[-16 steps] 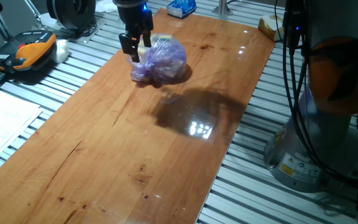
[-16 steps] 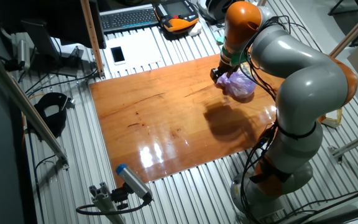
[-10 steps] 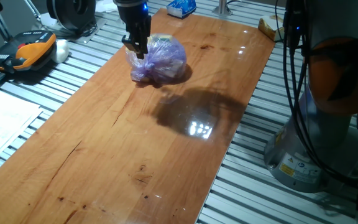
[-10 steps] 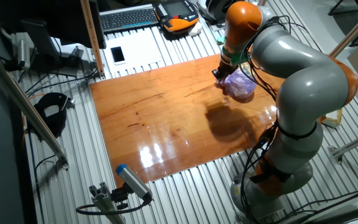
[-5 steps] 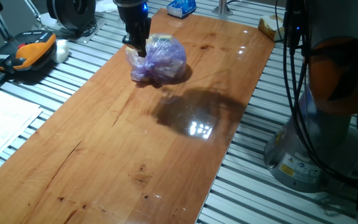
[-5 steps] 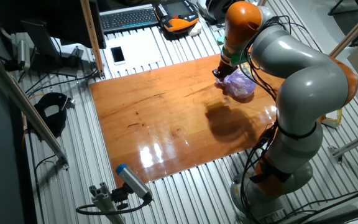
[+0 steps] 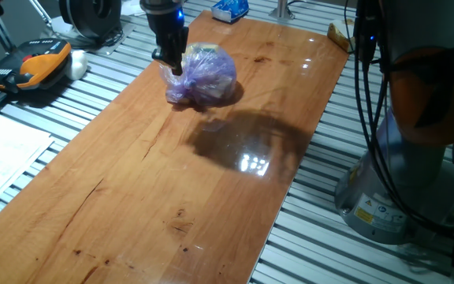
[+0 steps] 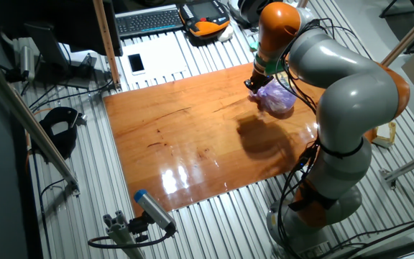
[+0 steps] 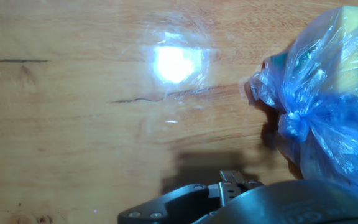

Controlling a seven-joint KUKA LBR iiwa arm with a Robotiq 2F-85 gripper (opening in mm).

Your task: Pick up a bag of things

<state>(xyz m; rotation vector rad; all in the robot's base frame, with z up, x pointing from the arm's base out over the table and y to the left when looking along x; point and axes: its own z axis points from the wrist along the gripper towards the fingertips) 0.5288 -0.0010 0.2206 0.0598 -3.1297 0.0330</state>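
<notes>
I've just closed my gripper (image 7: 173,63) clear of the bag (image 7: 204,76) near the tabletop's far edge, not yet ready to lift.

text: none legible | sticker with yellow warning sign (image 7: 366,214) on robot base, lower right of one fixed view: print too small to read | blue-and-white packet (image 7: 230,9), top edge: markings unreadable

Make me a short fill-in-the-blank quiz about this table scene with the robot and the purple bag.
1. The bag of things lies on a ____ tabletop.
2. Through the plastic show lumps colored ____.
3. The hand hovers near the bag at its ____ edge in the view with the blue packet.

Missing: wooden; yellow; left
</notes>
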